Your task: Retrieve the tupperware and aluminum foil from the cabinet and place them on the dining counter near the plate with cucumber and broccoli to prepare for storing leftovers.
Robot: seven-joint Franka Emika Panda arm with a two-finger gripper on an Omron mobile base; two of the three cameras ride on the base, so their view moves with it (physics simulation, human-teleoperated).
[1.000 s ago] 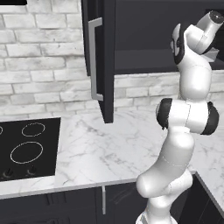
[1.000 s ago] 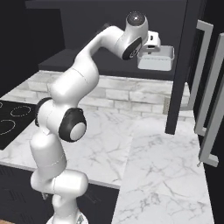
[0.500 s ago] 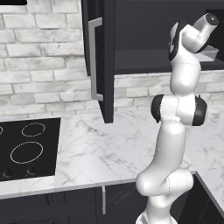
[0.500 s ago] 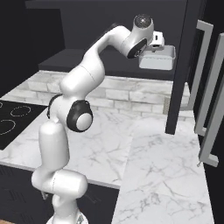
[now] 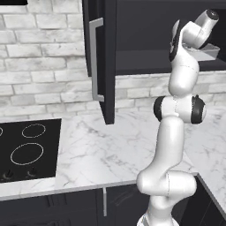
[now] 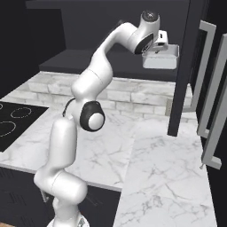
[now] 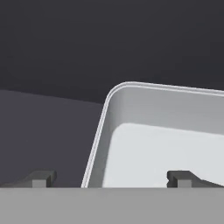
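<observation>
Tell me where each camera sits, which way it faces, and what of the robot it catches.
Left base view: behind the arm on its left, facing the brick wall, cooktop and open cabinet; arm rises at right.
Right base view: behind on its right, facing the cabinet shelf; arm rises at left, hand at the tupperware.
Hand view: on the hand, looking into the tupperware; open claw straddles its rim.
All three share the tupperware and cabinet.

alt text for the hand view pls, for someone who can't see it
Close view from the open gripper into the dark cabinet: a pale grey tupperware with a rounded corner sits on the shelf just ahead. One dark fingertip stands over the shelf beside the box's rim, the other over the box itself.
</observation>
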